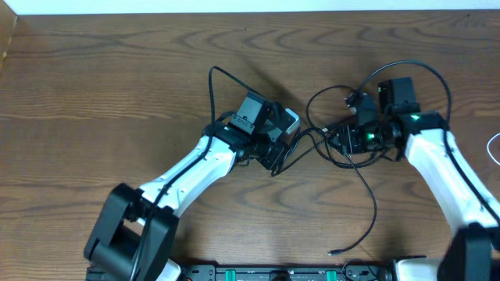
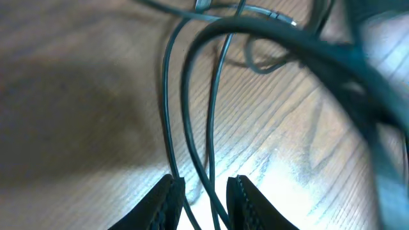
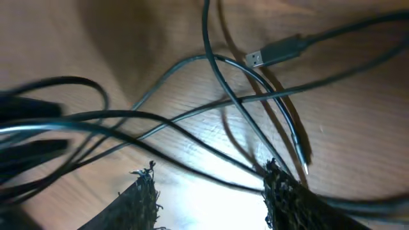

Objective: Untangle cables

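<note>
Right gripper (image 3: 209, 176): jaws half open, released. Thin black cables (image 3: 233, 99) cross beneath it in loose tangled loops, mid-table (image 1: 94, 78), one USB plug (image 3: 281, 51) showing. Left gripper (image 2: 204, 184) narrowly straddles three strands; grip cannot be told.

Tabletop (image 1: 117, 78) viewed straight down from overhead; cables (image 1: 337, 144) right of centre shared, seen close, obliquely, from both wrists.
</note>
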{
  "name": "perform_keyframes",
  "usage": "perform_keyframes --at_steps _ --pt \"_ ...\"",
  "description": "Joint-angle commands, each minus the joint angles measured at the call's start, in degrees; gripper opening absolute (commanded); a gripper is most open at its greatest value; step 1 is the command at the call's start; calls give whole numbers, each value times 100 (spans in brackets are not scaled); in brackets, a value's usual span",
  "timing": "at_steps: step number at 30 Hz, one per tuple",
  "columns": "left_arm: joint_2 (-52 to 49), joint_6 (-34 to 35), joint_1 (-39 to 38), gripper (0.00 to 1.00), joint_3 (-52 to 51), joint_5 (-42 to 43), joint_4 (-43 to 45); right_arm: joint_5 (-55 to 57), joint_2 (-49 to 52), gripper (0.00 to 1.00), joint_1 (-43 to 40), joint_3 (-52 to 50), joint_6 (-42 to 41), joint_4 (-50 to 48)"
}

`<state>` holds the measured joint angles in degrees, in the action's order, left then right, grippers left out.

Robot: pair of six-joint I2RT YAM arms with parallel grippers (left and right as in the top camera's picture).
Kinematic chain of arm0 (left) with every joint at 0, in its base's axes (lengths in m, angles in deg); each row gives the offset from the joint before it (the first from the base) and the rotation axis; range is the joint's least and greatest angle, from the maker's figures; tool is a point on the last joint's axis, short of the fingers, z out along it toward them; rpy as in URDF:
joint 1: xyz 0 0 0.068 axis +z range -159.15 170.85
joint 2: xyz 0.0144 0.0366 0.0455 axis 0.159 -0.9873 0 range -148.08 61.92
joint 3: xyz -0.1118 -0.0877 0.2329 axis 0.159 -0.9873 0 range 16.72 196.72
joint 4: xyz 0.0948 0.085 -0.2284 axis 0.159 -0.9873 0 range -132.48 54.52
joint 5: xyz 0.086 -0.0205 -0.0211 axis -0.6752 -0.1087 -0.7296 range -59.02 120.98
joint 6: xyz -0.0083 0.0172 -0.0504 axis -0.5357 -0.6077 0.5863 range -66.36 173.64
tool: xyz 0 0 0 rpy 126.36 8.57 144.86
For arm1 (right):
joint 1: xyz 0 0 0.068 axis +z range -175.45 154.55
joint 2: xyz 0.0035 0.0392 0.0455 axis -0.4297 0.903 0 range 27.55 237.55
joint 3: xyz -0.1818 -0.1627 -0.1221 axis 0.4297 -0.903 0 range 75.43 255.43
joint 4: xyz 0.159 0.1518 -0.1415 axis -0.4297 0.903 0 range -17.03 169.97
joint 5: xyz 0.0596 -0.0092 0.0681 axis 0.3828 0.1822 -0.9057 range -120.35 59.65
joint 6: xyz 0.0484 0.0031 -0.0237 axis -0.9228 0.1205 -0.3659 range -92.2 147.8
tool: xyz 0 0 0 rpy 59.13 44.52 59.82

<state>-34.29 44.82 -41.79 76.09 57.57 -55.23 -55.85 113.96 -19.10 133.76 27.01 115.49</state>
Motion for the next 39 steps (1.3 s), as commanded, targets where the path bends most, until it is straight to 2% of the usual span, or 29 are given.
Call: perform_keyframes --at_steps 1,4,8,12,18,20,24,25,26,28,30,32,33,36,39 --pt "-83 232 2 29 9 221 -31 -57 -608 49 -26 98 -852 219" --pt "-83 232 -24 29 9 549 74 -52 -855 40 -26 98 -1209 461" --pt "-83 232 -227 29 9 597 227 -192 -1025 39 -26 98 -1464 837" --pt "-127 479 -595 14 9 573 557 -398 -1047 32 -48 98 -1322 1281" --pt "-413 623 -1067 14 9 529 909 -393 -1325 32 -337 98 -1231 1447" --pt "-487 800 -1193 14 9 249 1054 -376 -1499 34 -470 98 -1222 1534" --pt "-437 1255 -1185 15 11 -1263 1064 256 -1902 37 -638 98 -1224 1906" --pt "-363 1344 -1141 31 11 -1735 1062 407 -1969 38 -638 98 -1226 1967" --pt "-291 1344 -1113 38 13 -1965 1062 485 -2028 38 -636 98 -1244 1996" --pt "-52 1307 -1062 38 22 -2282 1043 551 -2138 40 -638 98 -1246 1998" --pt "369 693 -1021 38 22 -2330 994 551 -2221 44 -638 98 -1244 1958" --pt "739 431 -999 60 22 -2732 962 546 -2245 48 -636 98 -1246 1930" --pt "885 433 -990 65 22 -3062 962 542 -2243 50 -636 98 -1246 1919" --pt "1325 435 -984 73 20 -4218 962 236 -2234 52 -625 92 -1246 1856" --pt "1606 437 -964 77 20 -4889 957 -9 -2232 52 -625 87 -1257 1762"
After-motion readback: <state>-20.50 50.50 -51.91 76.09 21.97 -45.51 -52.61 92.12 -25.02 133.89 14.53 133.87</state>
